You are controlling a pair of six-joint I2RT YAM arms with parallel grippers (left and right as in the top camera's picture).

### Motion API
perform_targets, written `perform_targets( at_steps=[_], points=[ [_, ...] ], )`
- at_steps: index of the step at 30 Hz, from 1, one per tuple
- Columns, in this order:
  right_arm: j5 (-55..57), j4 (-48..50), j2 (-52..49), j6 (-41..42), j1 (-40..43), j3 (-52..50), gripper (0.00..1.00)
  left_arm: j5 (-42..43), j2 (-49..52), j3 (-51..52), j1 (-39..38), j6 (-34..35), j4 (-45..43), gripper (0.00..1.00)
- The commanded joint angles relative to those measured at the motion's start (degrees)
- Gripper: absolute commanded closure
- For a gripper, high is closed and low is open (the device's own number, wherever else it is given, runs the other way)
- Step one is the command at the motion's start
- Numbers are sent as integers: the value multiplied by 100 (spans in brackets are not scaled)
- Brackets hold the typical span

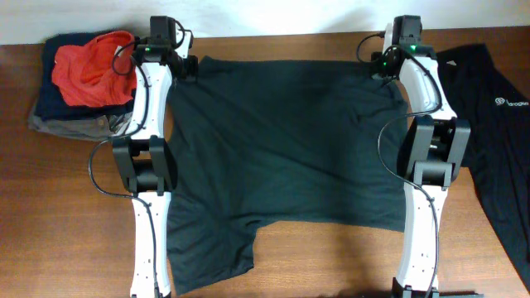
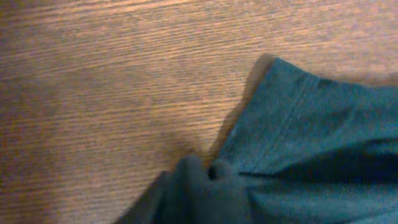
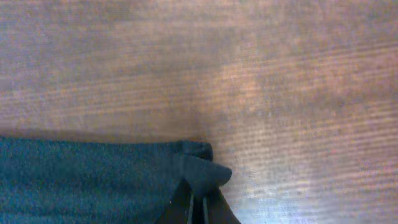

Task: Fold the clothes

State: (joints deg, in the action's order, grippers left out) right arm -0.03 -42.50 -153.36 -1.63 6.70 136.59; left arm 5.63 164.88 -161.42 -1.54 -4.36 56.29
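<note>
**Both claws at the top corners of the spread shirt**

A dark shirt lies spread flat across the middle of the wooden counter. Its straight hem runs along the top of the overhead frame, and one sleeve reaches down toward the lower left. Both arms stretch up the frame along the shirt's two sides.

The left claw sits at the shirt's upper left corner. In the left wrist view the stitched hem corner lies on the wood at right. The cloth puckers into a tight bunch at the bottom centre, where the claw is still closing on it.

The right claw sits at the upper right corner. In the right wrist view its dark fingers are pressed together at the bottom edge, nipping a small raised flap of the shirt's corner.

A second black shirt with a small white logo lies along the right edge of the overhead frame. In the upper left a red garment tops a pile of darker clothes.
</note>
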Motion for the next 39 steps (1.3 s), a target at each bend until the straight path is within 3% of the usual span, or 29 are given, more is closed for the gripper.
perform_targets(
  at_steps=[1,4,11,22,28,39],
  points=[
    [205,-197,212,63,48,-151,96,-42,192,-358,39,116,140,80],
    [223,-369,402,234,48,-151,96,-44,192,-691,22,114,459,86],
    [223,-861,951,579,48,-151,96,-44,192,-1803,9,114,1650,85],
    [227,-1646,1681,820,48,-151,96,-48,-63,-1849,-15,114,2675,78],
    [605,-2044,1773,1084,50,-151,96,-363,-79,-1849,-9,358,3027,96],
    [649,-3088,1775,1705,319,-151,96,-551,-501,-1849,-11,492,3709,99]
  ],
)
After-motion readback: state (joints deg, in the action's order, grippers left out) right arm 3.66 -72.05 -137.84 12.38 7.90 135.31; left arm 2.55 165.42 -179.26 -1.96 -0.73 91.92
